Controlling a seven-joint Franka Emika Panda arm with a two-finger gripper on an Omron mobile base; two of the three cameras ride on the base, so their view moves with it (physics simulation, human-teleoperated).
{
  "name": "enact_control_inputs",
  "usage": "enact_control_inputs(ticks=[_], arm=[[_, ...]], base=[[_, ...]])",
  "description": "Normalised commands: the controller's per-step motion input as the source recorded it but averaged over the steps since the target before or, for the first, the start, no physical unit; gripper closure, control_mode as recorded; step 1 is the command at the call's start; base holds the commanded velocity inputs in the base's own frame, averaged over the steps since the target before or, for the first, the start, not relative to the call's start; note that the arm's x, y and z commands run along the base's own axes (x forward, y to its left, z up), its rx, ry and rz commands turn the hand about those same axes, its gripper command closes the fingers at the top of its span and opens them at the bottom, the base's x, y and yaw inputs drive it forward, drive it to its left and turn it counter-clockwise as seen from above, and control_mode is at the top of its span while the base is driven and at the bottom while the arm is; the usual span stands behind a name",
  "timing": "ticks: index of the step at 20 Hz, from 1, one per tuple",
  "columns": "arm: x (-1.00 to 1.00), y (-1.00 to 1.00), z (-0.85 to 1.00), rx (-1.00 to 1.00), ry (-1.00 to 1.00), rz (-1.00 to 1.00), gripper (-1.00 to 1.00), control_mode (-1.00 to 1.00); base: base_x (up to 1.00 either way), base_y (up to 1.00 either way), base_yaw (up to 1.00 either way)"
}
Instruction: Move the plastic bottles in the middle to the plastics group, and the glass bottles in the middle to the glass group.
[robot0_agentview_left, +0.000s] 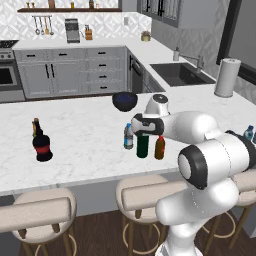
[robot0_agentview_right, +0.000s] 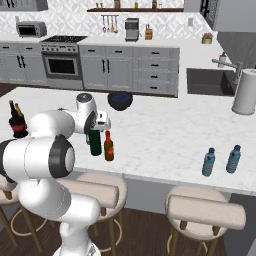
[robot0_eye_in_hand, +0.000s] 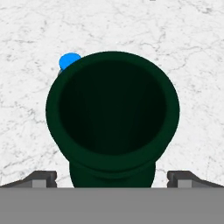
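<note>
The gripper (robot0_eye_in_hand: 112, 177) stood directly over the dark green bottle (robot0_eye_in_hand: 113, 116), looking down its open mouth, with the two finger tips spread wide to either side of the neck and not touching it; nothing was held. In the left base view the hand sat on top of that green bottle's (robot0_agentview_left: 143, 145) neck, hiding the upper part. Just beside it stood the amber bottle with a red top (robot0_agentview_left: 160, 148) on one side and the small clear water bottle (robot0_agentview_left: 129, 137) with its blue band on the other, all three upright and close together in the middle of the marble island counter (robot0_agentview_left: 85, 145). Judged from this layout, none of the three had been sorted: the whole task remained. The glass group, a squat black bottle with red label (robot0_agentview_left: 42, 146) and a slim brown bottle (robot0_agentview_left: 36, 128) just behind it, stood well apart toward the far left end of the counter. The plastics group, two light blue bottles (robot0_agentview_right: 209, 162), stood well apart at the opposite end. A dark bowl (robot0_agentview_left: 124, 101) lay behind the middle cluster. Likely next step: closing on the green bottle's neck.
</note>
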Motion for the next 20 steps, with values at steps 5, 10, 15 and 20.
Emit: enact_control_inputs(ticks=[5, 10, 15, 20], arm=[[0.0, 0.0, 0.0, 0.0, 0.0, 0.0, 1.0, -1.0], [-0.06, 0.0, 0.0, 0.0, 0.0, 0.0, 1.0, -1.0], [-0.68, 0.06, 0.15, 0.01, 0.0, 0.02, 1.0, -1.0], [-0.57, 0.57, 0.43, 0.0, -0.03, 0.06, 1.0, -1.0]], base=[[0.0, 0.0, 0.0], [0.0, 0.0, 0.0], [0.0, 0.0, 0.0], [0.0, 0.0, 0.0]])
